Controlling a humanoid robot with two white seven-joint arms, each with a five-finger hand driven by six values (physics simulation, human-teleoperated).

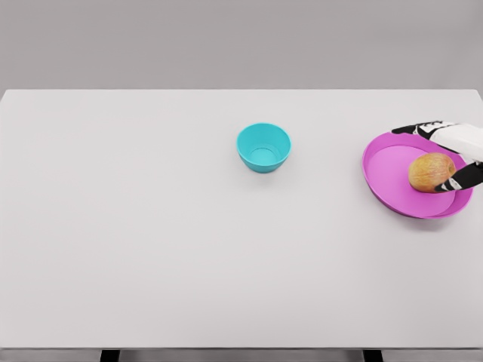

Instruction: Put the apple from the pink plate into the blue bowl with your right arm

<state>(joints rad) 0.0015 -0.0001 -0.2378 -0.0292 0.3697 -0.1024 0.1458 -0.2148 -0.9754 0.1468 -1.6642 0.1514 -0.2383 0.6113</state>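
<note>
Right hand (445,154), fingers spread

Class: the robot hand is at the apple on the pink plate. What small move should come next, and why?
Probably close the right robot hand on the apple: its fingers flank the fruit, which lies on the pink plate, and the blue bowl sits empty.

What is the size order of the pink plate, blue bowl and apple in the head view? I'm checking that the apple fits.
Largest to smallest as they look:
1. pink plate
2. blue bowl
3. apple
The apple looks a little narrower than the bowl's opening.
</note>
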